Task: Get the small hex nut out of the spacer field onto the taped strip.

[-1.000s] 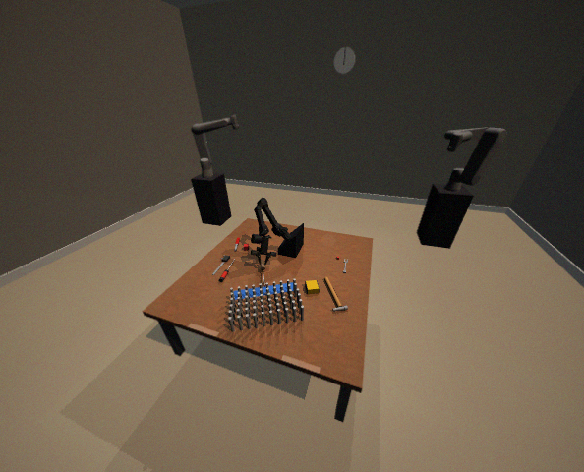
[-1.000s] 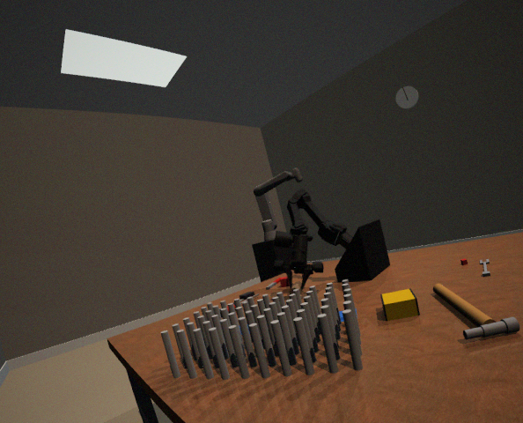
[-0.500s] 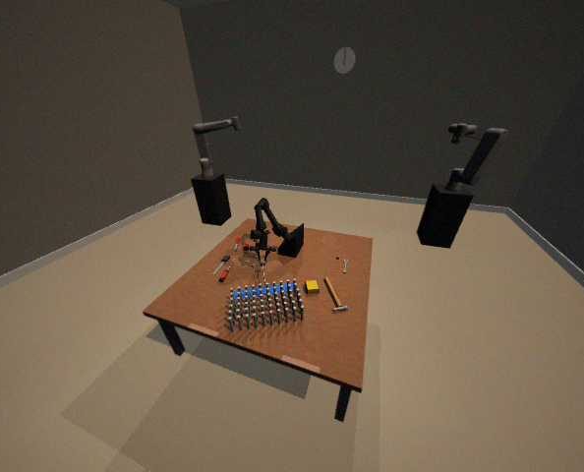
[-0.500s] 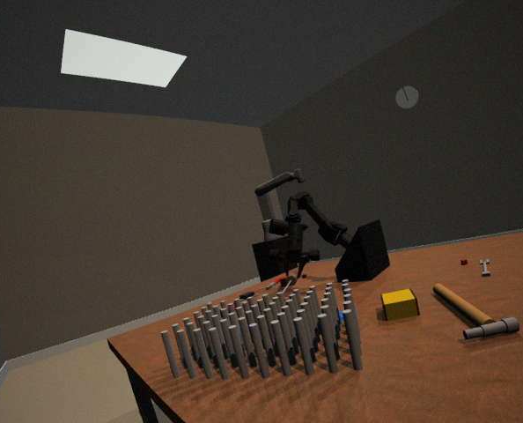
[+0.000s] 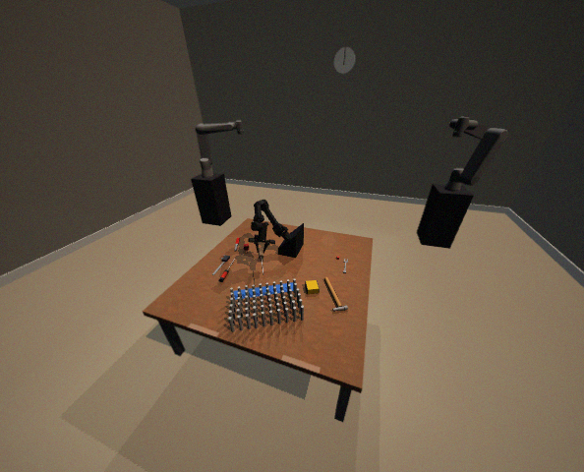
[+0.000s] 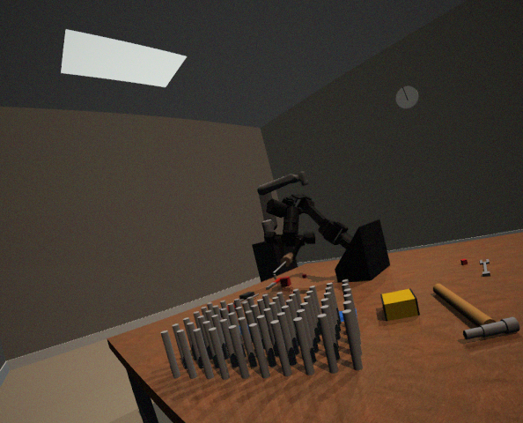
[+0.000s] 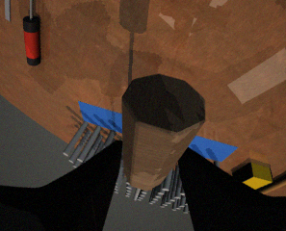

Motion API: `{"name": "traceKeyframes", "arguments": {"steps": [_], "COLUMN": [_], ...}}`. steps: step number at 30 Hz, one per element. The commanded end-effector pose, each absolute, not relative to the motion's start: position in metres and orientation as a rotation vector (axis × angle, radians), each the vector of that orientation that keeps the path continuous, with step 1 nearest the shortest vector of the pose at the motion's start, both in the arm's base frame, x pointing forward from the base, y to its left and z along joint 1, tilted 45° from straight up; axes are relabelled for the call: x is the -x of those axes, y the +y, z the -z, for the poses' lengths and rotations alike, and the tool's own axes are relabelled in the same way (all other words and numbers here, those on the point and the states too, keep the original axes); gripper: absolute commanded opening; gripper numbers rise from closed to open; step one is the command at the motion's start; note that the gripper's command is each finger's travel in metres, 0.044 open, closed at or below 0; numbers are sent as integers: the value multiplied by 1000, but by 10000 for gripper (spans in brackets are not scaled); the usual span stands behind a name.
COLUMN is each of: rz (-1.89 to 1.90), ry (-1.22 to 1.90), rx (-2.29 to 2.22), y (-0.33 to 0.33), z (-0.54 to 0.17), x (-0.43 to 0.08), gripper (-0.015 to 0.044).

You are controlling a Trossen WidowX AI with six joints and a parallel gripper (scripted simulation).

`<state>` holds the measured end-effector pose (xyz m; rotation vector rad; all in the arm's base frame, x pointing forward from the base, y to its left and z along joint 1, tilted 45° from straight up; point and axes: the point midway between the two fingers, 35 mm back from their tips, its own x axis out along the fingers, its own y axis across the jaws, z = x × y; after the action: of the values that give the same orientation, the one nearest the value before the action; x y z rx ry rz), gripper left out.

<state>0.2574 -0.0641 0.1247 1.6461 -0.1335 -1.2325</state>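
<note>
My gripper (image 5: 260, 248) (image 6: 289, 256) is shut on a tool with a thick wooden handle (image 7: 157, 138) (image 6: 287, 258) and a thin metal shaft (image 7: 131, 58) (image 5: 261, 264) that points down toward the table. It hangs above the table between my base and the blue taped strip (image 5: 251, 291) (image 7: 96, 115) (image 6: 341, 315). The standing grey spacers (image 5: 264, 307) (image 6: 270, 328) all stand upright in rows beyond the strip. The nut is hidden among them in every view.
A red-handled screwdriver (image 5: 224, 274) (image 7: 31, 38) and another thin tool (image 5: 221, 264) lie left of the gripper. A yellow block (image 5: 312, 286) (image 6: 399, 304) (image 7: 258, 173), a hammer (image 5: 334, 294) (image 6: 471, 311), a small wrench (image 5: 344, 271) (image 6: 484, 267) and a red cube (image 5: 337, 257) lie to the right.
</note>
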Motion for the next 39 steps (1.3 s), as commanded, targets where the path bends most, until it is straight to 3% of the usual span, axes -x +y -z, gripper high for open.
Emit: {"name": "traceKeyframes", "arguments": {"steps": [1, 39], "rz": [1232, 1089], "ry": [-129, 862], "rx": [-1644, -1050], "y": [-63, 101], "z": [-124, -37], "x": [-258, -310], "gripper": [0, 0]}}
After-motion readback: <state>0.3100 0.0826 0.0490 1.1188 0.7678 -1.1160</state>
